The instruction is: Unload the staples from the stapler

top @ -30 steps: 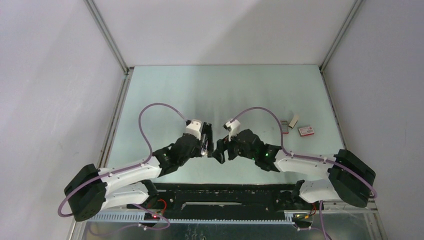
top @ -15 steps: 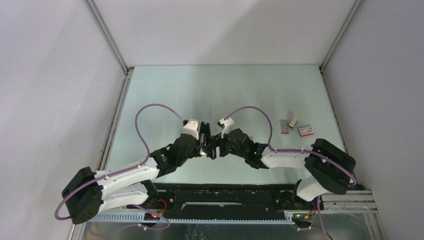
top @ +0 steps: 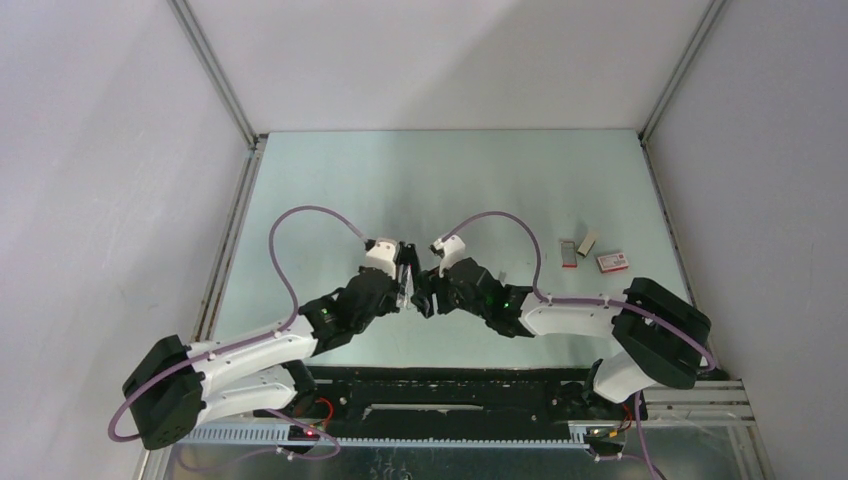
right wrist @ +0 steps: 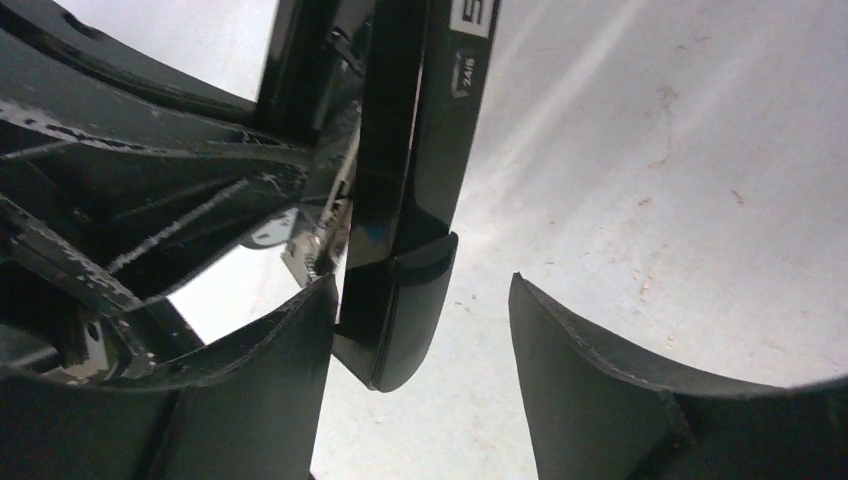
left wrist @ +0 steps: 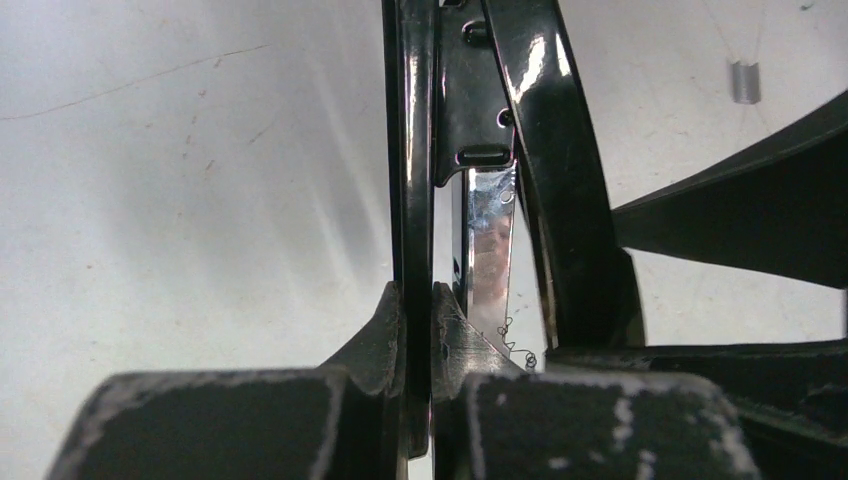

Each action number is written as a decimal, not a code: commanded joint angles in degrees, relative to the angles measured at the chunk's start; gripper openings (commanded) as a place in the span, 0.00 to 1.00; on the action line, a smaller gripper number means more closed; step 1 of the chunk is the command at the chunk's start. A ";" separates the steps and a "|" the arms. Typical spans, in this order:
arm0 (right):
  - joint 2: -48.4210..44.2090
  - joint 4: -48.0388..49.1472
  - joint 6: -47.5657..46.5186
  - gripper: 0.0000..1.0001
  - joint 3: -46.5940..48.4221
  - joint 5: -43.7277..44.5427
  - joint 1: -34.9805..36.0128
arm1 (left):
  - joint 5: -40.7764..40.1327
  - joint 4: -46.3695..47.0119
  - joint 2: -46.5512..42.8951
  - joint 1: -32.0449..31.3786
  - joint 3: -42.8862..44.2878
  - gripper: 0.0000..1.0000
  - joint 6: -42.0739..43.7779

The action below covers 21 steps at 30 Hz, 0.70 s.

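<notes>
The stapler (left wrist: pixel 560 190) is a glossy black bar, splayed open and held off the table. My left gripper (left wrist: pixel 418 300) is shut on its thin black lower plate (left wrist: pixel 412 150). A silvery strip (left wrist: pixel 487 255) shows in the channel between the plate and the top arm; I cannot tell if it is staples. My right gripper (right wrist: pixel 422 282) is open, with the stapler's rounded end (right wrist: pixel 405 310) between its fingers (right wrist: pixel 590 370), close against the left one. In the top view both grippers meet mid-table, left (top: pixel 403 283) and right (top: pixel 424 291).
A red-and-white box (top: pixel 612 262), a small grey tray (top: pixel 568 253) and a pale piece (top: pixel 588 241) lie at the table's right. A small silvery piece (left wrist: pixel 745 82) lies on the table beyond the stapler. Metal frame posts stand at the back corners.
My right arm has moved slightly left at the stapler, and its open fingers now straddle the rounded end. My left gripper kept its hold and shifted slightly left.
</notes>
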 commanded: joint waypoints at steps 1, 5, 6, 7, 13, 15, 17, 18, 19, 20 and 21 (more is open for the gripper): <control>-0.61 -10.38 -5.90 0.70 1.03 8.72 -0.78 | -2.78 5.12 -1.46 -0.34 2.49 0.00 4.27; -0.43 -14.04 -6.62 0.70 1.41 12.22 -1.29 | -3.16 4.23 0.34 -0.54 3.39 0.00 6.47; -0.35 -14.79 -6.56 0.70 1.39 12.97 -1.63 | -2.81 4.27 0.46 -0.58 3.50 0.00 6.61; -0.26 -15.06 -6.66 0.71 1.39 13.61 -1.98 | -2.29 4.42 0.53 -0.66 3.59 0.00 6.79; -0.84 -17.98 -8.88 0.76 2.76 18.61 -4.60 | -0.21 4.84 1.37 -2.00 3.91 0.00 8.54; -2.07 -18.04 -9.60 0.75 2.96 17.78 -6.16 | -0.15 4.90 1.53 -2.64 3.72 0.00 9.10; -4.41 -18.04 -9.78 0.75 2.99 15.17 -9.00 | -0.05 5.13 1.74 -4.03 3.29 0.00 9.95; -5.02 -18.04 -9.60 0.75 3.07 14.23 -10.28 | -0.06 5.30 1.80 -4.55 3.14 0.00 10.17; -5.54 -17.90 -9.28 0.75 3.06 13.25 -11.28 | 0.02 5.57 2.01 -5.08 3.02 0.00 10.31; -6.04 -17.68 -8.94 0.75 3.12 12.21 -12.27 | 0.08 5.74 2.20 -5.58 2.87 0.00 10.41; -6.38 -17.61 -8.22 0.75 3.21 10.92 -13.10 | 0.24 5.92 2.33 -6.09 2.75 0.00 10.42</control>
